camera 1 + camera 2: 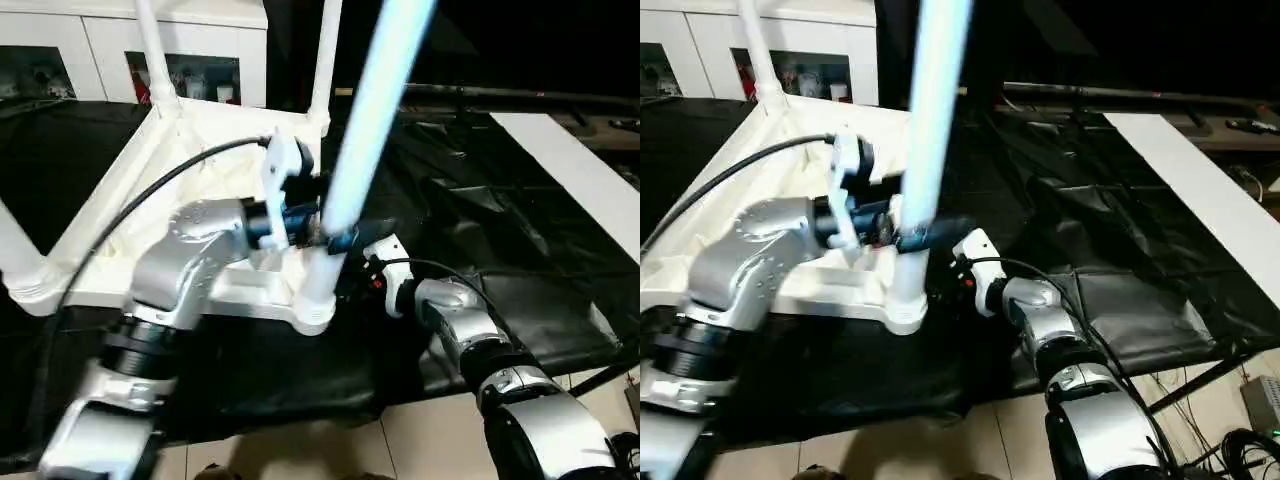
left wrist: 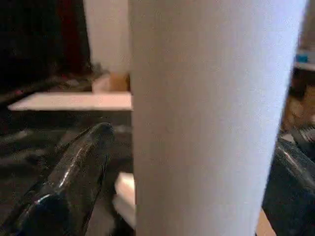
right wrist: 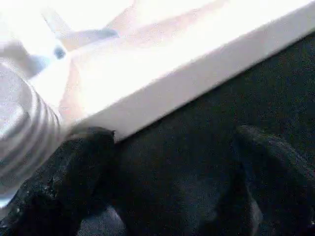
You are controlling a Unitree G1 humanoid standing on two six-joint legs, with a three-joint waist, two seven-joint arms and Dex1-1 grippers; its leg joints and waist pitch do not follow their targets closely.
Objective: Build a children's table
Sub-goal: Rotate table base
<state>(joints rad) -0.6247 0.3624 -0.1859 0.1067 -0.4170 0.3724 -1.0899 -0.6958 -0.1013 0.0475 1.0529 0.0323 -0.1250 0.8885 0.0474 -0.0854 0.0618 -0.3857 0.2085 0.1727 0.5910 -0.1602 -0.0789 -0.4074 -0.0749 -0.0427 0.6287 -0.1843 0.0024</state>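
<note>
Left gripper (image 2: pixel 197 162) straddles the leg (image 1: pixel 370 110), fingers spread, not clenched. Right gripper (image 3: pixel 172 187) open beside tabletop (image 1: pixel 150 190). Leg could tip from its socket (image 1: pixel 315 300) if unseated.

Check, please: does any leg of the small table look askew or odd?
Yes. The near leg at the tabletop's front corner socket leans toward the right, while the two far legs stand nearly straight. The left end effector is around its shaft, well above the socket.
</note>
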